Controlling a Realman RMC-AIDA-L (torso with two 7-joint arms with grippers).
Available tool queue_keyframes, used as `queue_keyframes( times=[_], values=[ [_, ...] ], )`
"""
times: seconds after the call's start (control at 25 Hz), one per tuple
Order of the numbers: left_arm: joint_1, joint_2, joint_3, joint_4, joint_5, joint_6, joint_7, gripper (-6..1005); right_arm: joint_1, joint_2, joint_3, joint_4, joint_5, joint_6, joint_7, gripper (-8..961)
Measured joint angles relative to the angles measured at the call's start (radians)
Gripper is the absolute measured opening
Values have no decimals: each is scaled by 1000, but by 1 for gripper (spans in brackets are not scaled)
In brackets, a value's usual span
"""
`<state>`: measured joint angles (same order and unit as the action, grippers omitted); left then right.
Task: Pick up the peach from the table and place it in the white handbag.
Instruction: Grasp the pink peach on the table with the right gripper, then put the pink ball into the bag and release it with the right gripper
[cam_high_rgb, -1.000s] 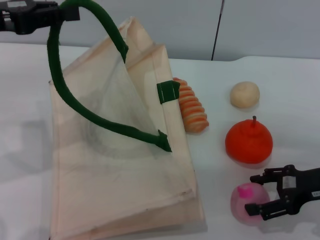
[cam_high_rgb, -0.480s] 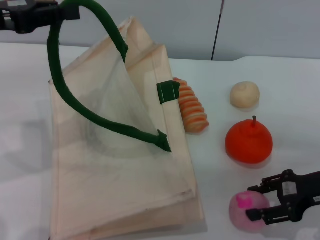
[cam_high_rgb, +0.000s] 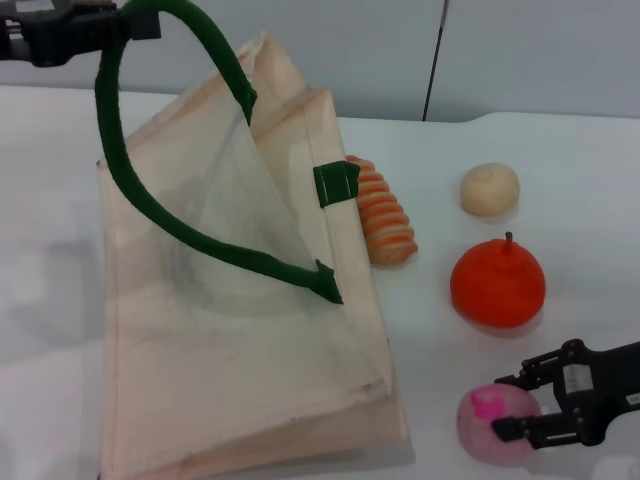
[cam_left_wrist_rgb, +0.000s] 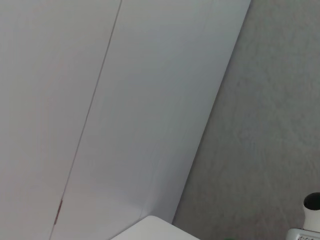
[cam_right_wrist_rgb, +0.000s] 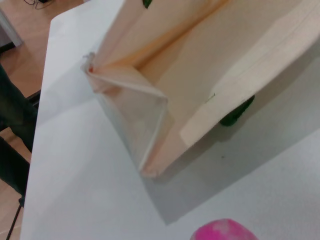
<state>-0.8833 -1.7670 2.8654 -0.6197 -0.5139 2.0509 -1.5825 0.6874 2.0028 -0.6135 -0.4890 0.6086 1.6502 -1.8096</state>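
The peach (cam_high_rgb: 492, 424), dusty pink with a magenta spot, lies on the white table at the front right; its top shows in the right wrist view (cam_right_wrist_rgb: 224, 230). My right gripper (cam_high_rgb: 518, 405) is open, its two black fingers on either side of the peach's right half. The white handbag (cam_high_rgb: 220, 330) lies on the table at the left, its mouth pulled up. My left gripper (cam_high_rgb: 135, 22) at the top left is shut on one dark green handle (cam_high_rgb: 115, 150) and holds it raised. The bag's bottom corner shows in the right wrist view (cam_right_wrist_rgb: 150, 130).
An orange fruit with a stem (cam_high_rgb: 497, 281) sits just behind the peach. A beige bun (cam_high_rgb: 489, 189) lies farther back. A striped orange pastry (cam_high_rgb: 384, 217) lies against the bag's right edge. The table's (cam_high_rgb: 560, 150) back edge meets a grey wall.
My right gripper has moved toward the front edge and closer around the peach, which has shifted slightly forward. The left gripper and bag have not moved.
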Motion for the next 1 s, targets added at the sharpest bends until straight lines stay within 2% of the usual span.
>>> queue_keyframes(
  times=[0.36, 0.56, 0.72, 1.0],
  values=[
    [-1, 0, 0, 0, 0, -1, 1, 138, 1, -3, 8, -3, 11, 11, -14, 498],
    [-1, 0, 0, 1, 0, -2, 3, 139, 2, -10, 50, -9, 34, 18, -26, 476],
    [-2, 0, 0, 3, 0, -2, 4, 139, 3, -26, 61, -10, 94, 26, -42, 469],
    [-10, -1, 0, 6, 14, -1, 7, 139, 26, -73, 69, -13, 240, 46, -57, 463]
  ],
)
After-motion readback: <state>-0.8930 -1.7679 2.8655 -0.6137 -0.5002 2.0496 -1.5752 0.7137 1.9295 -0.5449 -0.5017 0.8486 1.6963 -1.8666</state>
